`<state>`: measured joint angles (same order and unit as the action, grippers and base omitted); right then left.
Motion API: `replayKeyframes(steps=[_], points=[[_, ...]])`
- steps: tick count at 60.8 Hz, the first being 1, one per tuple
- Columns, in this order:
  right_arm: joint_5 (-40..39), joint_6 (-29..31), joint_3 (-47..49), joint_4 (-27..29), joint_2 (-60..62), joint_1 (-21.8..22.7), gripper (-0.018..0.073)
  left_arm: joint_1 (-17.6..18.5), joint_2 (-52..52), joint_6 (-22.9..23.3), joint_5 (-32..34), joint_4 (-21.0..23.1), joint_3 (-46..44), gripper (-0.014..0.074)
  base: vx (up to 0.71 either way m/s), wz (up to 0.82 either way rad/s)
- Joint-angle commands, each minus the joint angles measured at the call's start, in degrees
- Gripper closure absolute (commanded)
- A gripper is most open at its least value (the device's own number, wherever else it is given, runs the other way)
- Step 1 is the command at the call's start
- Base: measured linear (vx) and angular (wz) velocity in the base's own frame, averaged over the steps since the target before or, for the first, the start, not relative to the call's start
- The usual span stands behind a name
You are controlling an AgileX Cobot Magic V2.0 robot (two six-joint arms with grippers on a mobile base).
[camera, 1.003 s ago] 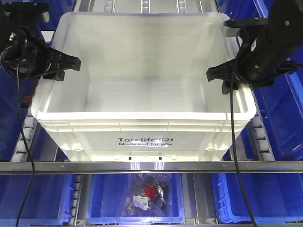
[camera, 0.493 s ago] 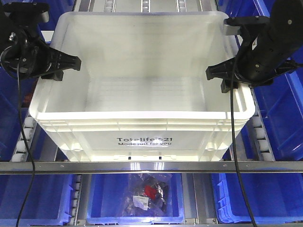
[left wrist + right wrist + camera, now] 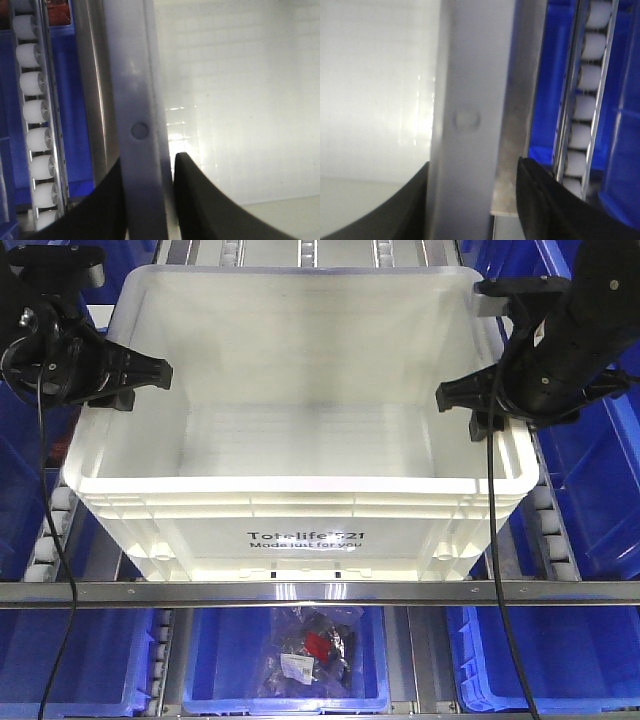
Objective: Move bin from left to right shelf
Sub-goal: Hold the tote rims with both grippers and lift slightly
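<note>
The bin (image 3: 300,502), a large white tote with black print on its front, sits on the roller shelf in the front view and is empty. At its left rim (image 3: 140,100), my left gripper (image 3: 143,378) (image 3: 147,161) is shut on the bin, one black finger on each side and pressed close. My right gripper (image 3: 468,402) (image 3: 472,165) straddles the right rim (image 3: 470,100). Its inner finger lies against the rim. Its outer finger (image 3: 540,200) stands off with a visible gap, so it is open.
Blue plastic bins (image 3: 600,470) flank the tote on both sides and fill the shelf below; one (image 3: 300,660) holds bagged parts. White roller tracks (image 3: 35,125) (image 3: 585,100) run beside each rim. A metal shelf rail (image 3: 320,592) crosses in front.
The bin and the right arm have shifted only a few pixels. Both grippers stay at the same spots on the rims.
</note>
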<state>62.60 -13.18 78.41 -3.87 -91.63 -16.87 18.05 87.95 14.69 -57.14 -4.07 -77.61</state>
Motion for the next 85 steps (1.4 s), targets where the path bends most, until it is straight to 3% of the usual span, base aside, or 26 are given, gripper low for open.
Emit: replayKeyframes(steps=[1,18,36,46,75,85], points=[[-0.3,0.2,1.7,-0.3,2.7,0.0,0.0188,0.1,-1.9,0.1,0.9,-1.2,-1.8,0.0431,0.0,0.0],[-0.2,0.3,1.7,-0.3,2.7,0.0,0.0223,0.1,-1.9,0.1,0.3,-1.2,-1.8,0.0431,0.0,0.0],[-0.1,0.2,1.7,-0.3,2.7,0.0,0.0447,0.1,-1.9,0.1,-0.3,-1.2,-1.8,0.0431,0.0,0.0],[-0.1,-0.2,1.7,-0.3,2.7,0.0,0.0524,0.1,-1.9,0.1,-0.7,-1.2,-1.8,0.0431,0.0,0.0],[-1.6,-0.2,1.7,-0.4,2.7,0.0,0.0536,0.1,-1.9,0.1,-0.7,-1.4,-1.8,0.0435,0.0,0.0],[-2.3,-0.2,1.7,-0.4,2.7,-0.2,0.0536,0.1,-1.9,0.1,-0.5,-1.4,-1.8,0.0514,0.0,0.0]])
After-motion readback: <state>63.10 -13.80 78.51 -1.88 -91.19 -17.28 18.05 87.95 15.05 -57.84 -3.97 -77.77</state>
